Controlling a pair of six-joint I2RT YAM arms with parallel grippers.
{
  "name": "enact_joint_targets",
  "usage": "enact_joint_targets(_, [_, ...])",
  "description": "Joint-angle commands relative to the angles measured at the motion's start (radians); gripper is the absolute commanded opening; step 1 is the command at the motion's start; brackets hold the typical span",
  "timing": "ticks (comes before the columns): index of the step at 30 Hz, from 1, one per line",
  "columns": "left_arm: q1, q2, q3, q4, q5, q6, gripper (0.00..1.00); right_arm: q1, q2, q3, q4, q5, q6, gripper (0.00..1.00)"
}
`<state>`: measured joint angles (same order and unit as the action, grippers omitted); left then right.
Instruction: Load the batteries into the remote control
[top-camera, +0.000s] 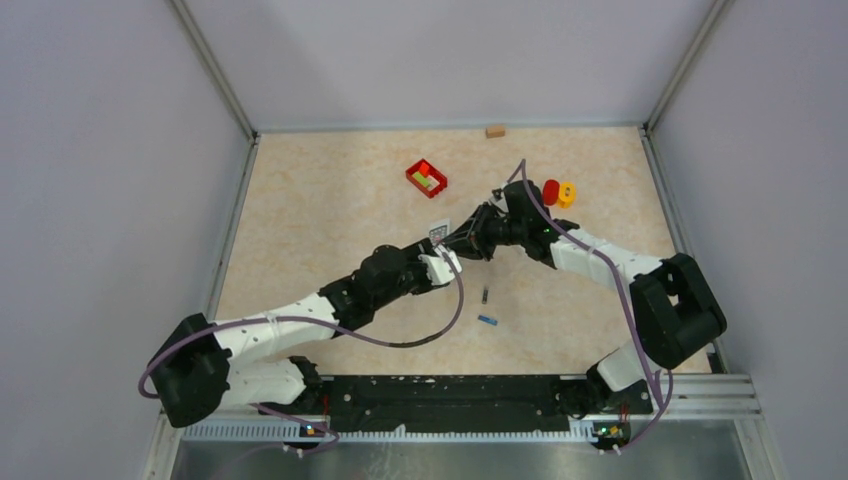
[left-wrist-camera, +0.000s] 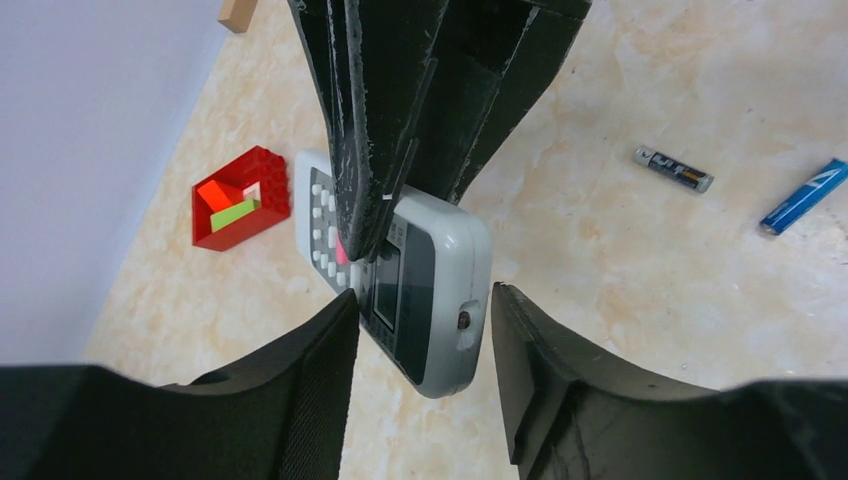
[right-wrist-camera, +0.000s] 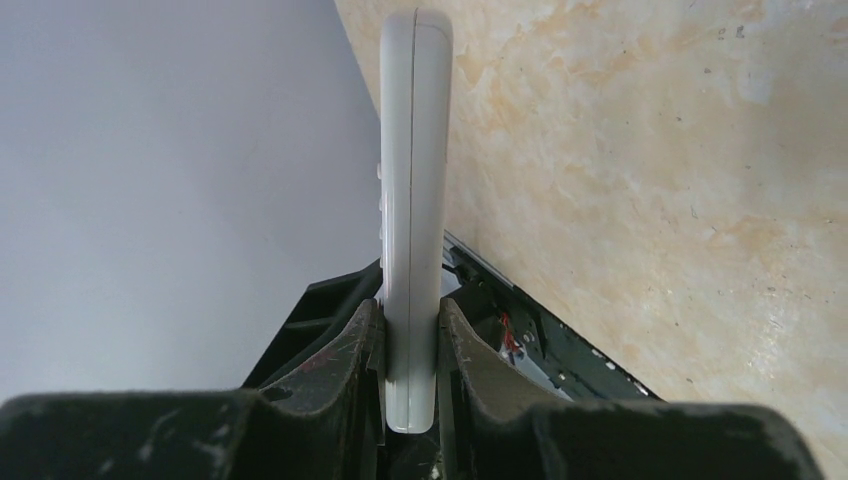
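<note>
**Left side.** The left wall (top-camera: 100, 180) meets the table (top-camera: 290, 200) along a metal edge strip. You have a broad bare stretch of table between that edge and the left arm (top-camera: 300, 315). That arm runs low from the near left corner, diagonally up and right to mid-table. Its left gripper (left-wrist-camera: 423, 297) has one finger on each side of the end of the remote control (left-wrist-camera: 440, 265). The fingers are narrowly spaced and very close to the casing. You cannot tell from these views whether they press on it. A red box (top-camera: 427, 178) with small coloured pieces inside lies beyond the remote, apart from it, with open table all round.

**Centre.** The remote control is at mid-table, where the two arms meet. The right gripper (right-wrist-camera: 410, 305) is clamped across its thickness, fingers tight on the front and back faces. A wooden block (top-camera: 495, 130) sits against the back edge. On the near side of the grippers, a dark battery (top-camera: 485, 294) and a blue battery (top-camera: 488, 320) lie on the table. They are close together, not touching, and clear of both arms.

**Right side.** A red piece (top-camera: 551, 191) and a yellow piece (top-camera: 567, 193) sit side by side just beyond the right wrist. The right arm (top-camera: 600, 262) rises from the near right corner, and its elbow stands over the table's right edge. From there the forearm reaches back left to the centre. Room between that elbow and the right wall (top-camera: 780, 150) is tight.
</note>
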<state>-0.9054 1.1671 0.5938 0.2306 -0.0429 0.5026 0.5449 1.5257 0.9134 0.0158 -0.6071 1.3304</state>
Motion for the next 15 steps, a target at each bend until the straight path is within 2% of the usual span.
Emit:
enact_joint_targets(1, [-0.023, 0.016, 0.040, 0.019, -0.074, 0.052, 0.51, -0.005, -0.041, 0.042, 0.036, -0.046, 0.004, 0.00])
enact_joint_targets(11, [-0.054, 0.047, 0.052, 0.074, -0.132, -0.006, 0.32, -0.005, -0.032, 0.012, 0.058, -0.039, 0.017, 0.00])
enact_joint_targets(15, [-0.055, 0.049, 0.052, 0.084, -0.141, -0.042, 0.23, -0.005, -0.032, -0.010, 0.079, -0.020, 0.022, 0.20])
